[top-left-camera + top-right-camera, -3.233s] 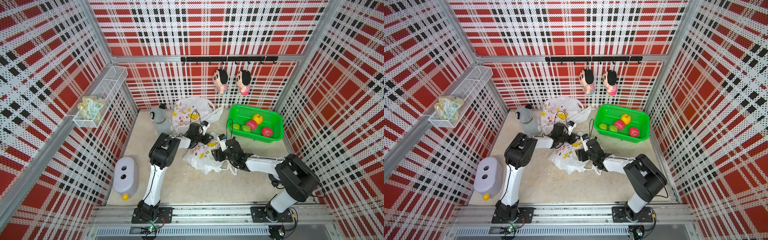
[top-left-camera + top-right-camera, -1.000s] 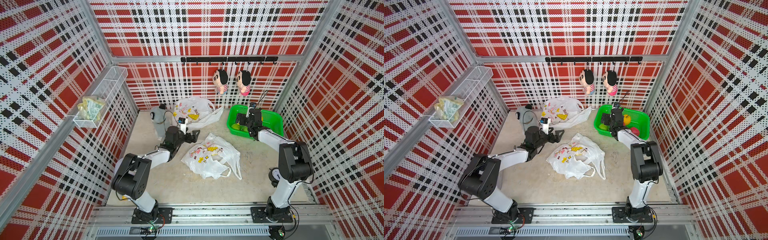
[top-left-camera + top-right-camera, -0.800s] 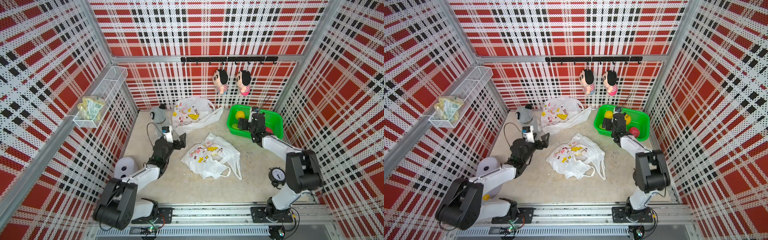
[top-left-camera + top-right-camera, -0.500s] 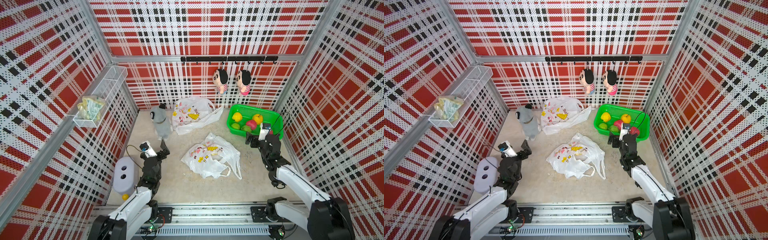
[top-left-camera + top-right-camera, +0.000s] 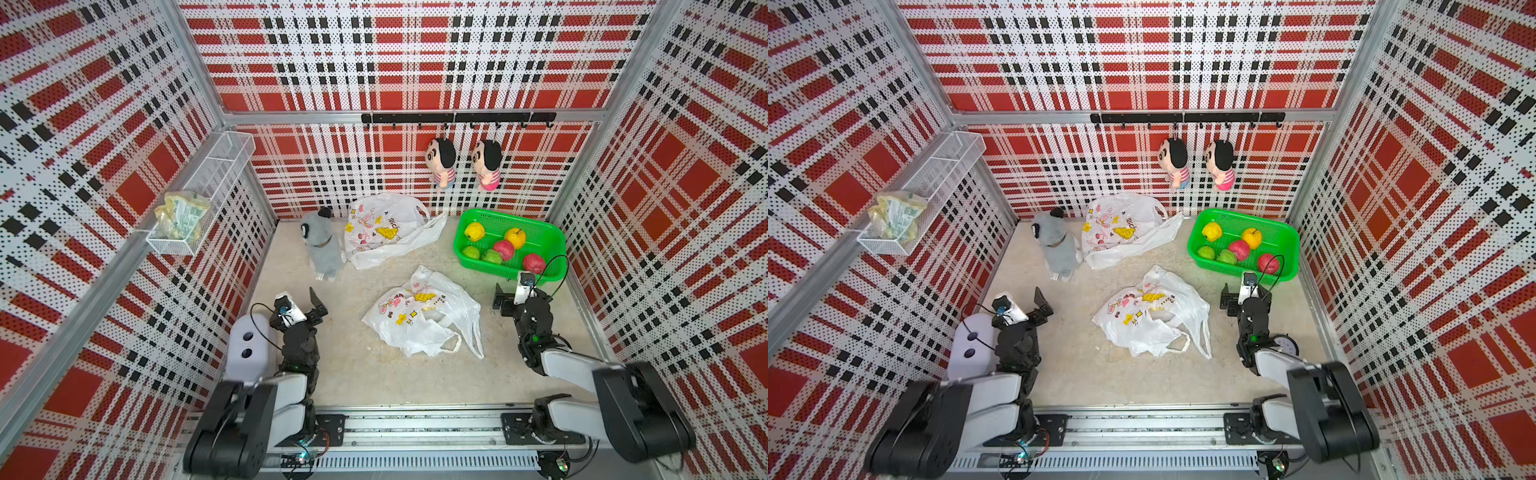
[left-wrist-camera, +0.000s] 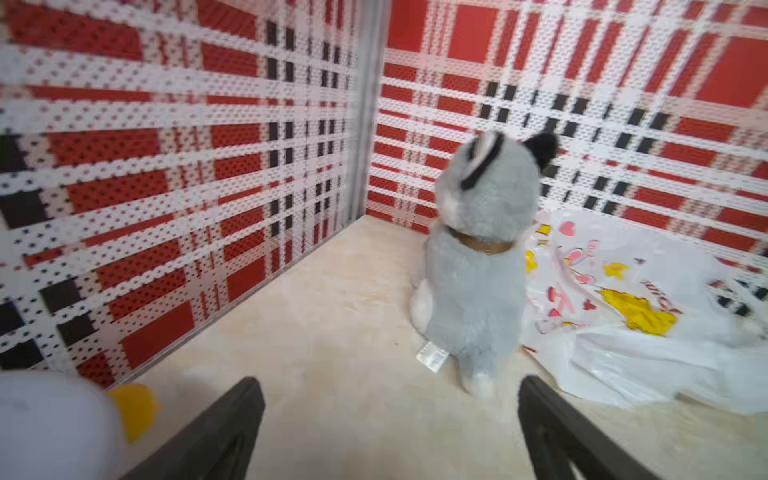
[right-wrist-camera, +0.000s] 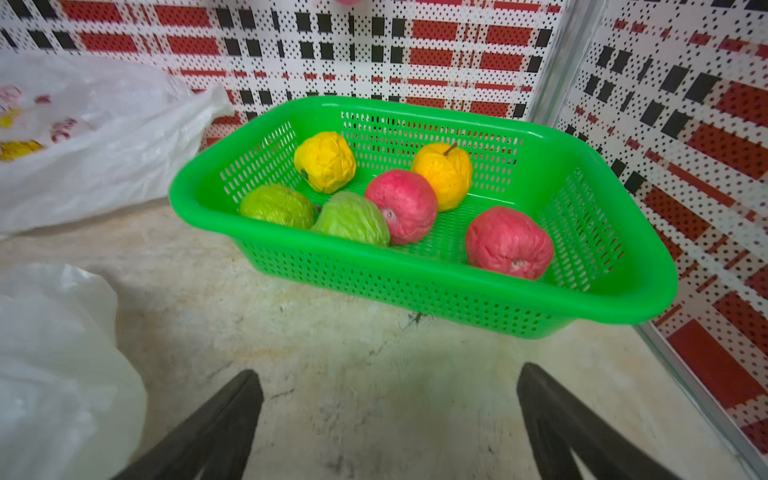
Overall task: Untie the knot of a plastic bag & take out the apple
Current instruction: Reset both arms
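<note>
A white printed plastic bag (image 5: 424, 316) (image 5: 1154, 316) lies slack mid-floor, its handles (image 5: 453, 343) loose and apart; I see no knot and nothing inside. Several apples sit in the green basket (image 5: 552, 245) (image 7: 415, 257) at the back right: a yellow apple (image 5: 475, 230) (image 7: 325, 162), green and red ones beside it. My left gripper (image 5: 303, 305) (image 6: 390, 415) is open and empty at the front left, apart from the bag. My right gripper (image 5: 513, 297) (image 7: 388, 407) is open and empty over bare floor, just in front of the basket.
A grey plush toy (image 5: 322, 245) (image 6: 478, 257) and a second printed bag (image 5: 386, 230) stand at the back. A pale lilac container (image 5: 249, 349) sits beside my left arm. Two dolls (image 5: 442, 166) hang on the back wall. A wire shelf (image 5: 199, 195) is on the left wall.
Both arms have moved up and apart. The right gripper left the basket, where the yellow apple now lies. The left gripper moved away from the bag. The bag has not moved.
</note>
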You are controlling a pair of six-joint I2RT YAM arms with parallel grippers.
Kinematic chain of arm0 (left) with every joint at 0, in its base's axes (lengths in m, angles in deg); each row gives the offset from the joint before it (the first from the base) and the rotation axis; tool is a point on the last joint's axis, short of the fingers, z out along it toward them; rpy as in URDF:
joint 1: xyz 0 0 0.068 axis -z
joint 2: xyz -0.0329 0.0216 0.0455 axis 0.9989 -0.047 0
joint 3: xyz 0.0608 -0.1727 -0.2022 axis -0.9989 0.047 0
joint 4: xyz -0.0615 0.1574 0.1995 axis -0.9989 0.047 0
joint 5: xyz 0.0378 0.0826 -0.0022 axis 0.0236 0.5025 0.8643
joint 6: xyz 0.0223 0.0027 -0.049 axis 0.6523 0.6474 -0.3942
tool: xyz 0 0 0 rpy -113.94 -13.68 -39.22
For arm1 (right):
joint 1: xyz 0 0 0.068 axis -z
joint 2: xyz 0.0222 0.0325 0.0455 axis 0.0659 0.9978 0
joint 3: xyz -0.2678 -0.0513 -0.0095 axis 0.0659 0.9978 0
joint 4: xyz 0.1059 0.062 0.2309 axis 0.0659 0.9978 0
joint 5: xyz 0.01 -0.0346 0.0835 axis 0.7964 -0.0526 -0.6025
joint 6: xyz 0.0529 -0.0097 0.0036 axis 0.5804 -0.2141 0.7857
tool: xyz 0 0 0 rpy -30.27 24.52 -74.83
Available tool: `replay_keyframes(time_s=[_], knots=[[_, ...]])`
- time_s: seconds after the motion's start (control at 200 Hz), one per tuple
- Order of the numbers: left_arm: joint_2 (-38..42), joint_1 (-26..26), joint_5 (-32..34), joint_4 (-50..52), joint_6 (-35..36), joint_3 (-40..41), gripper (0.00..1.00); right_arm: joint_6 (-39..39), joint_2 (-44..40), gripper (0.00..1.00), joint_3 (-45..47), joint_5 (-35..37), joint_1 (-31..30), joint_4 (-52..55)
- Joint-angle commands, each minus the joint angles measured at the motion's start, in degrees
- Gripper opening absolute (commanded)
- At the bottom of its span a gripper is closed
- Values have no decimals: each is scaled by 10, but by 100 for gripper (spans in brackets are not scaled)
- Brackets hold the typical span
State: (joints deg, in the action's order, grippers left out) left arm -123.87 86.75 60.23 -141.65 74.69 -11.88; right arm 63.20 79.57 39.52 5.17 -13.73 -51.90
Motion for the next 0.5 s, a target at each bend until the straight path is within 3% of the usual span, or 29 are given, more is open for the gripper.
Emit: replay_keyframes(time_s=[0.0, 0.045, 0.1, 0.18, 0.296, 0.381, 0.446, 0.496], knots=[[12, -64, -129, -129, -49, 25, 98, -66, 94, 100, 20, -1, 0, -266], [23, -57, -111, -69, -38, 6, 98, -50, 138, 100, 21, -4, 17, -320], [14, -33, -110, -78, 5, -1, 98, -22, 150, 100, 50, 13, 29, -388], [-4, 5, -63, -87, 45, -14, 98, 3, 150, 100, 54, -27, 56, -388], [-106, 28, -30, -135, 78, -45, 98, 6, 117, 100, 5, -27, 59, -244], [-194, 46, -18, -258, 103, -48, 98, -1, 132, 100, -4, -31, 59, -255], [-144, 46, -8, -142, 92, -60, 98, 14, 122, 100, -14, -11, 60, -214], [-147, 40, -13, -121, 88, -73, 98, 30, 128, 100, -31, 15, 66, -193]])
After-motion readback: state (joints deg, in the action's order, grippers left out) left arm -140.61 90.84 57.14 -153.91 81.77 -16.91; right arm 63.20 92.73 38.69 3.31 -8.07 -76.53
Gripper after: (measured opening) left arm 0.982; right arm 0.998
